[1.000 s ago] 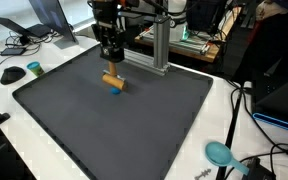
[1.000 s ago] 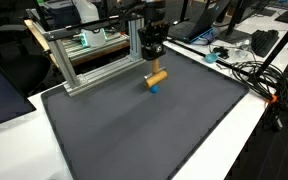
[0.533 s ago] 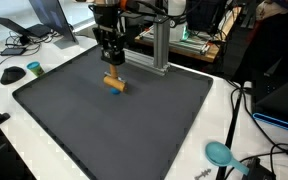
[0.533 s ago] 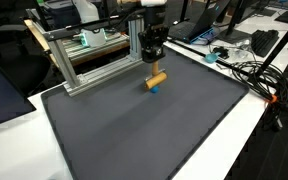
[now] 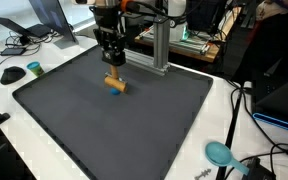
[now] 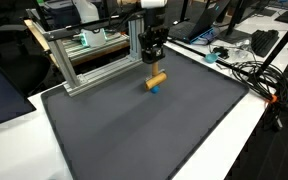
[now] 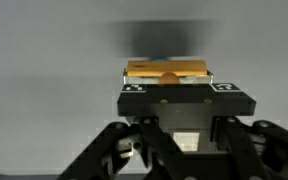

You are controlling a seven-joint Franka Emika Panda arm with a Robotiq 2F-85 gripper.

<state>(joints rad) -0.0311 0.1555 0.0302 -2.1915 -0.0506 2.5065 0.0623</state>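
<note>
We see the gripper (image 5: pixel 112 66) hanging over the far part of a dark grey mat (image 5: pixel 124 130), its fingertips closed on a wooden tool with a short cylinder (image 5: pixel 115 83) for a head. The cylinder hangs on its side above the mat, with a separate small blue lump showing under it in both exterior views (image 6: pixel 156 80). In the wrist view the gripper (image 7: pixel 181 93) fills the near half of the frame and the cylinder (image 7: pixel 167 70) lies crosswise just beyond its tip, casting a soft shadow on the grey surface. That picture is blurred, and in the exterior views the black fingers merge into one dark shape, but they are held apart by the tool between them.

Just behind the gripper stands an aluminium frame (image 6: pixel 94 62) at the far edge of the mat. In an exterior view a computer mouse (image 5: pixel 12 73) rests on the white table (image 5: pixel 4 100) to the left, and a teal round object (image 5: pixel 220 153) lies near the right front corner.
</note>
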